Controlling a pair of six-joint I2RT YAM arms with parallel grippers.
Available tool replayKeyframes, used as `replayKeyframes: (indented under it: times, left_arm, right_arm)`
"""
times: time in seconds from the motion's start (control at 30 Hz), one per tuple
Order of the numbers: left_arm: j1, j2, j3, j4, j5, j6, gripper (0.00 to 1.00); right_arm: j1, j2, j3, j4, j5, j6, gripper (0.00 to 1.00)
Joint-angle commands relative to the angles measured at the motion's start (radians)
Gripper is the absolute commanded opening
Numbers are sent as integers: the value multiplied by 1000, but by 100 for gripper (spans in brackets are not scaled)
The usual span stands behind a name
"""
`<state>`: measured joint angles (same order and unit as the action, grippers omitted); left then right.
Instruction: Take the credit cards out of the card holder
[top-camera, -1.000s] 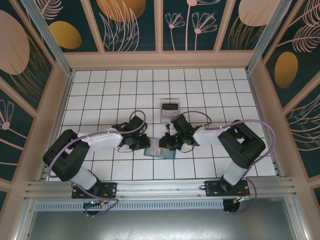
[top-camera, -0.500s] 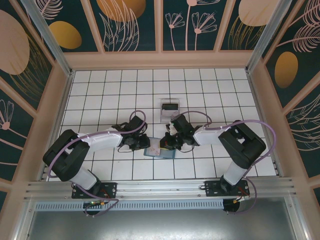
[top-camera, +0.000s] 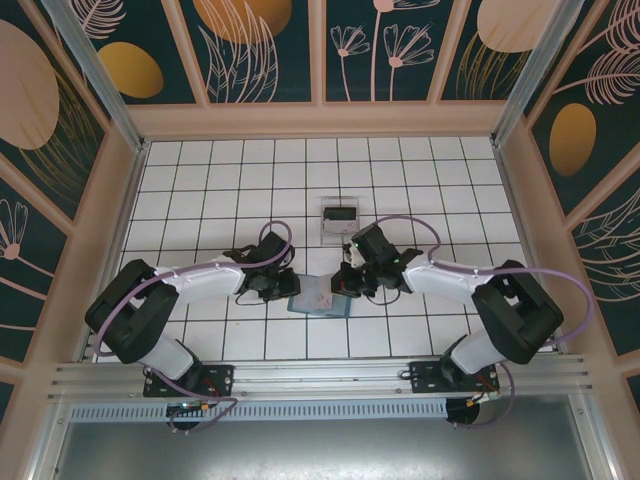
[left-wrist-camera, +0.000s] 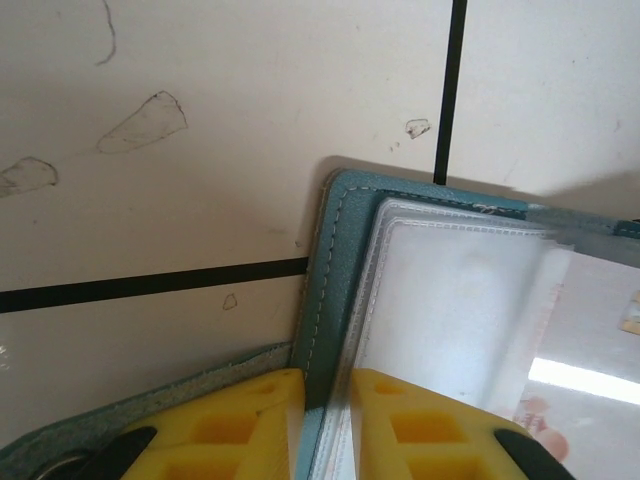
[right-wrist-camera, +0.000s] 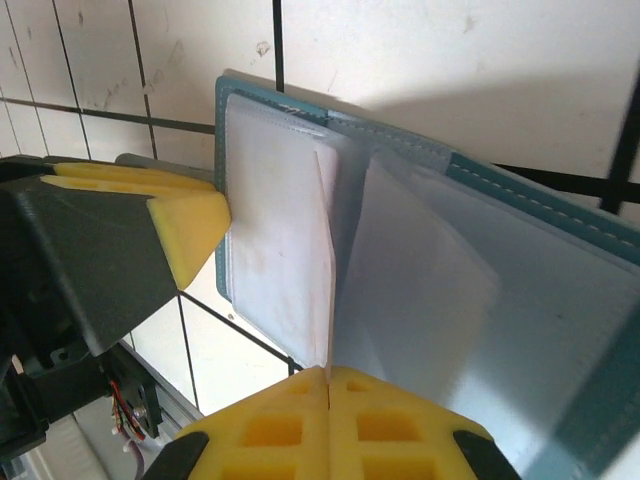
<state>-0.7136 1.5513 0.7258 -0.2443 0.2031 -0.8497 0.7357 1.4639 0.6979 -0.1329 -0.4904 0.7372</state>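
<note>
**Card holder**. Teal folding wallet, laid open on the white tiled desk between the two arms. Its place is unchanged from a second ago.

**Left gripper**. Clamped on the card holder's stitched teal cover edge, which is held in the narrow gap between the yellow fingers. No change is noted. The holder is judged to be pinned down for the other arm.

**Right gripper**. Change recorded: the fingers have just been brought together, and the right arm's elbow is now swung outward, nearer the front rail. A pale leaf from inside the holder is raised on edge and runs down into the seam between the pressed fingers. Whether it is a card or a clear sleeve cannot be told.

**Dark card**. Seen lying in the clear tray just behind the holder, apart from both grippers. It is taken to be one card already removed.

**Status.** A pinch is judged to have been made, but the extraction is not yet done, as the leaf is not yet free of the holder. A steady pull away from the left gripper's hold is called for. If a sleeve has been caught instead of a card, nothing will be freed and the holder may be dragged.
</note>
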Motion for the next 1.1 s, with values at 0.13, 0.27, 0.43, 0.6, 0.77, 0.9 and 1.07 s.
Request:
replayKeyframes:
  times: [0.13,0.27,0.43,0.6,0.77,0.9,1.07]
  left_arm:
    - [-4,-45,-19,-96,-52,-6,23]
    - [-4,-58,-9,-99,-58,-3,23]
    - [-4,-78,14,-108,-62,-2,24]
    - [-3,-98,68,-131,-62,10,24]
    - [-6,-106,111,-115,-22,21,24]
    - [-26,-76,118,-40,52,18,23]
    - [-56,0,146,17,95,9,22]
  right_arm:
    - [-31,-119,19,-153,99,-50,0]
    - [-53,-164,44,-198,134,-74,0]
    - [-81,-184,70,-239,148,-97,0]
    - [-97,-185,77,-245,147,-110,0]
    - [-110,-170,91,-252,145,-119,0]
    - [-112,-172,105,-271,160,-124,0]
    - [-116,-177,124,-289,178,-134,0]
